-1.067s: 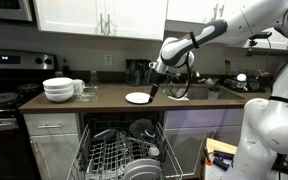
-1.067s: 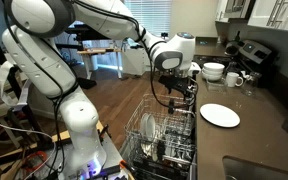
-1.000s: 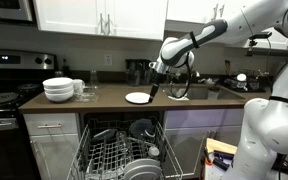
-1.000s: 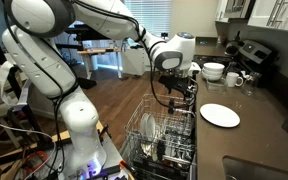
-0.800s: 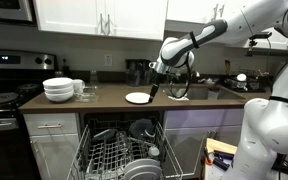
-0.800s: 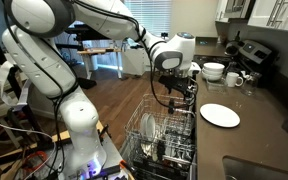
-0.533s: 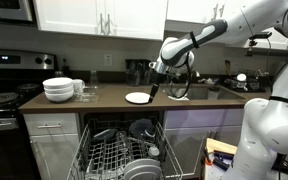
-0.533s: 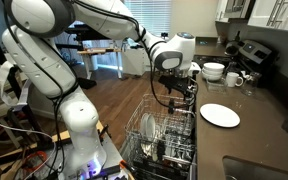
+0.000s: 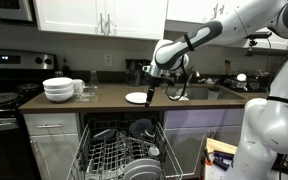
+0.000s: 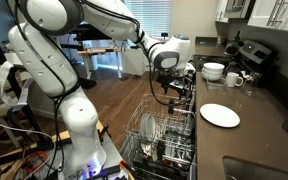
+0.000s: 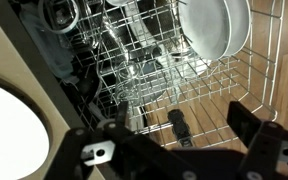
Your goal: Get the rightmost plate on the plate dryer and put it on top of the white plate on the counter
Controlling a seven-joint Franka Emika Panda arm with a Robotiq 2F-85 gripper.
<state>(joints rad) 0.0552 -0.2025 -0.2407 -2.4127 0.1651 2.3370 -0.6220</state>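
The plate dryer [image 9: 114, 155] is the wire rack pulled out of the open dishwasher; it also shows in the other exterior view [image 10: 166, 135] and fills the wrist view [image 11: 154, 70]. White dinner plates [image 11: 216, 25] stand upright in it, and I cannot tell which one is the rightmost plate. The small white plate lies flat on the dark brown counter [image 9: 104, 98] in both exterior views [image 9: 136, 97] [image 10: 220, 115] and at the left of the wrist view [image 11: 9, 125]. My gripper [image 9: 149, 92] [image 10: 174, 96] [image 11: 174, 140] hangs open and empty above the rack, beside the counter edge.
A dark grey plate [image 9: 142, 128] stands in the rack. A stack of white bowls [image 9: 58, 89] and glasses sit on the counter near the stove [image 9: 2, 98]. A sink [image 9: 199, 93] lies along the counter. Wooden floor lies under the rack.
The gripper has moved a little away from the counter plate and out over the rack. Nothing else has moved.
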